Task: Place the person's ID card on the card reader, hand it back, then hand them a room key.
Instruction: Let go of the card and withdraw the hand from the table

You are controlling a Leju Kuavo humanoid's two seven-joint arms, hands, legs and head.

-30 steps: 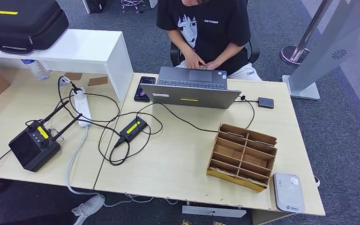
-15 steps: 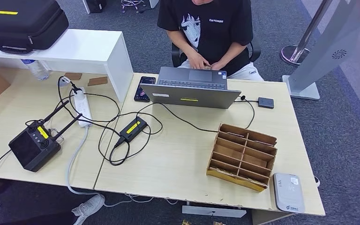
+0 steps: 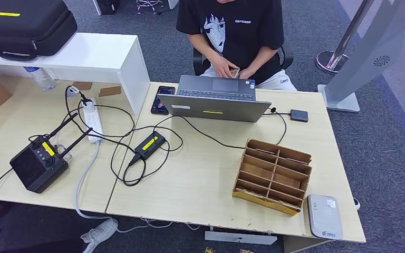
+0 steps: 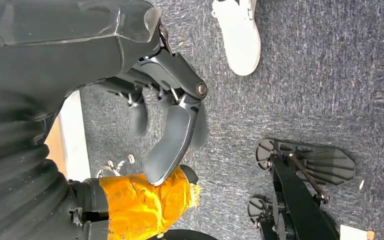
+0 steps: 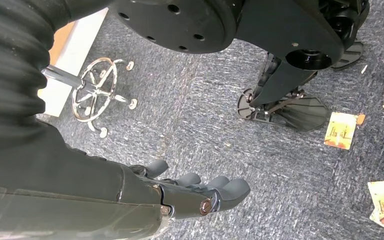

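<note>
A small tan card (image 3: 234,72) is being held in the hands of a seated person in a black printed T-shirt (image 3: 232,31), just behind the open grey laptop (image 3: 213,100) on the pale wooden table (image 3: 190,184). The flat grey-white card reader (image 3: 325,216) is lying at the table's near right corner, well apart from the laptop and just beside the brown cardboard compartment organiser (image 3: 272,175), which is standing between reader and laptop. A black phone (image 3: 161,99) is lying just left of the laptop.

The robot's left hand (image 4: 167,125) is hanging over blue-grey carpet (image 4: 305,75), fingers loosely apart and holding nothing, well apart from the card. The right hand (image 5: 195,192) is likewise hanging over the carpet, fingers extended side by side and empty; printed cards (image 5: 341,130) are lying on the floor near it.
</note>
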